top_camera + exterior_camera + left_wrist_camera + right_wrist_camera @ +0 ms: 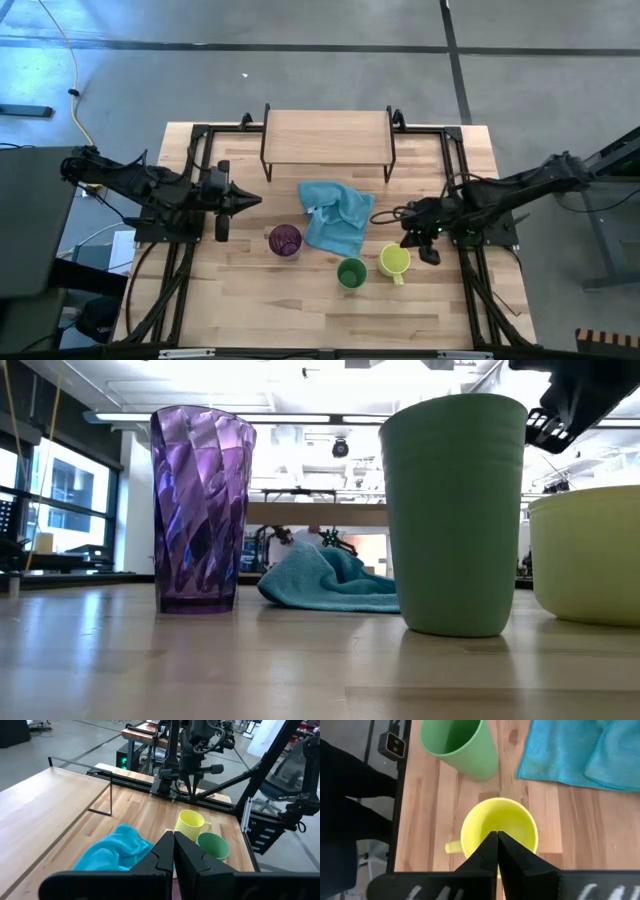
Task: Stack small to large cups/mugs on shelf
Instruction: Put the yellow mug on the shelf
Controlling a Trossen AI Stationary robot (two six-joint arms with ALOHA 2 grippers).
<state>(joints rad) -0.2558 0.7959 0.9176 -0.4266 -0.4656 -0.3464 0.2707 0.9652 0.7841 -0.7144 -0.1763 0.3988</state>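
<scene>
Three vessels stand upright on their bases on the plank table. They are the purple tumbler (285, 241), the green cup (351, 273) and the yellow mug (394, 262), whose handle (452, 847) points toward the near edge. The shelf (328, 140) stands on its black legs at the far middle, with nothing on its wood top. My right gripper (408, 238) is shut and slants down over the yellow mug (499, 827), above its rim. My left gripper (250, 200) is shut and hovers left of the tumbler, pointing toward the table's right.
A light blue cloth (335, 215) lies crumpled between the shelf and the cups. Black arm frames (190, 180) run along both table sides. Bare planks lie along the near edge (330, 320).
</scene>
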